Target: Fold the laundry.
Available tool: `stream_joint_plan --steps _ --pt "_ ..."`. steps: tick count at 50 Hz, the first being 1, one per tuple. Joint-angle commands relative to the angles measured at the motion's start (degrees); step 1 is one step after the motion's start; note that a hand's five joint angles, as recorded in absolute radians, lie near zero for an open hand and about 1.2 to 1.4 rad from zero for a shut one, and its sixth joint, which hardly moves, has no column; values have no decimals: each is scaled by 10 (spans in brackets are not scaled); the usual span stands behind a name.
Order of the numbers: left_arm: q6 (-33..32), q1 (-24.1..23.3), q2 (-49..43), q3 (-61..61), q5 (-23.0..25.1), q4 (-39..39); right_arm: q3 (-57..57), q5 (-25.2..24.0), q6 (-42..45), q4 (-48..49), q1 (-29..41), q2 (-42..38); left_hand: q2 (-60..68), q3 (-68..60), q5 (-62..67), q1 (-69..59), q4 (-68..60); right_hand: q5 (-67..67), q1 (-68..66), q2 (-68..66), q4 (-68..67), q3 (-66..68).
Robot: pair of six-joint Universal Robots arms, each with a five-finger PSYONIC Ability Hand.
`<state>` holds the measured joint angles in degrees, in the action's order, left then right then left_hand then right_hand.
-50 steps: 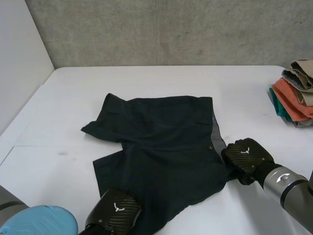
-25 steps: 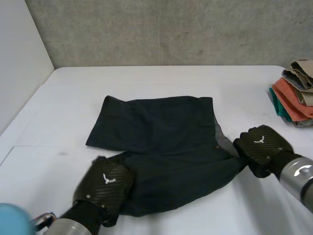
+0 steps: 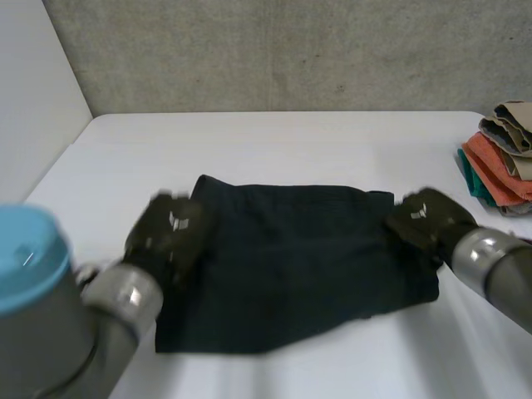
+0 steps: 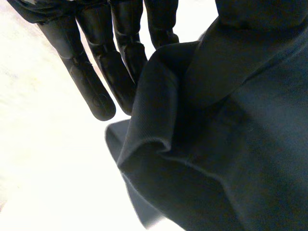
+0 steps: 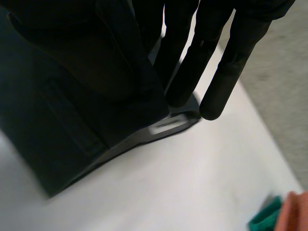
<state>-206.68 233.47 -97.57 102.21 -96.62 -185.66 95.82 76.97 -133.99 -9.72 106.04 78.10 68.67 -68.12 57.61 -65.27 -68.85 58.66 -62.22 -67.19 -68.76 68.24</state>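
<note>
Now the dark shorts (image 3: 291, 258) are being lifted from the white table (image 3: 274, 141) by both hands, with the longer side running from hand to hand. The left hand (image 3: 166, 233) is at the shorts' left end; its wrist view is showing straight fingers (image 4: 96, 62) lying against a raised, rumpled edge of the cloth, which is being pinched between them and the thumb. The right hand (image 3: 424, 220) is holding the shorts' right end in the same way, its straight fingers (image 5: 226, 67) pressing the doubled corner against the thumb. A stack of folded clothes (image 3: 503, 158) is sitting well apart from the shorts, beyond their right end.
</note>
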Motion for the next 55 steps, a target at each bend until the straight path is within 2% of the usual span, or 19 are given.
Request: stream_joint_plan --steps 1,7,13,14,15,17,18,19,24,27,28,34,37,43,46,47,48,49,55 --pt "-108 47 -168 -141 57 -145 -114 70 -20 107 39 -118 113 -119 124 -147 -111 113 -178 -128 -112 118" --pt "-142 68 -319 -311 56 -163 -218 79 -21 192 50 -233 113 -119 124 -147 -111 113 -178 -128 -112 118" --pt "-145 76 -410 -403 59 -184 -311 96 -18 275 53 -339 113 -119 124 -147 -111 113 -178 -128 -112 118" --pt "-145 74 -418 -411 59 -191 -321 100 -17 283 54 -349 113 -119 124 -147 -111 72 -137 -87 -71 77" --pt "-146 72 -430 -421 60 -205 -332 102 -17 288 53 -358 -45 39 -34 11 47 -134 70 120 136 -130" --pt "-146 71 -435 -423 59 -224 -358 111 -22 290 53 -383 -446 441 -436 412 448 -587 522 572 588 -582" --pt "-146 70 -435 -423 58 -235 -362 116 -23 290 54 -386 -587 581 -576 553 589 -587 522 572 588 -582" --pt "-145 68 -435 -422 52 -257 -364 124 -25 289 53 -389 -542 536 -531 508 543 -587 522 572 588 -582" --pt "-145 55 -426 -390 4 -292 -324 145 -64 259 52 -339 -585 579 -574 551 586 -587 522 572 588 -582" --pt "-141 48 -385 -346 -21 -295 -268 123 -98 194 47 -276 -586 581 -576 552 588 -587 522 572 588 -582" --pt "-138 48 -369 -331 -23 -295 -240 102 -115 156 46 -242 -586 581 -576 552 588 -587 522 572 588 -582" --pt "-121 45 -294 -224 -23 -295 -149 27 -173 58 16 -180 -586 581 -576 552 588 -587 522 572 588 -582" --pt "-110 42 -275 -199 -23 -295 -114 9 -181 64 4 -179 -586 581 -576 552 588 -566 501 551 567 -561" --pt "-68 35 -249 -164 -25 -291 -87 11 -180 116 5 -187 -586 581 -576 552 588 -497 432 482 498 -493" --pt "-51 35 -240 -154 -26 -290 -81 15 -175 143 6 -204 -586 581 -576 552 588 -418 353 403 419 -414" --pt "-47 35 -237 -152 -26 -290 -81 17 -173 148 3 -210 -586 581 -576 552 588 -354 290 340 355 -350" --pt "-44 34 -235 -149 -26 -290 -81 25 -166 155 2 -214 -586 581 -576 552 588 -49 -16 34 50 -45" --pt "-43 35 -233 -148 -26 -290 -80 30 -160 160 0 -215 -586 581 -576 552 588 112 -176 -126 -111 116" --pt "-38 36 -199 -129 -27 -289 -51 89 -122 213 -22 -178 -586 581 -576 552 588 113 -178 -128 -112 118"
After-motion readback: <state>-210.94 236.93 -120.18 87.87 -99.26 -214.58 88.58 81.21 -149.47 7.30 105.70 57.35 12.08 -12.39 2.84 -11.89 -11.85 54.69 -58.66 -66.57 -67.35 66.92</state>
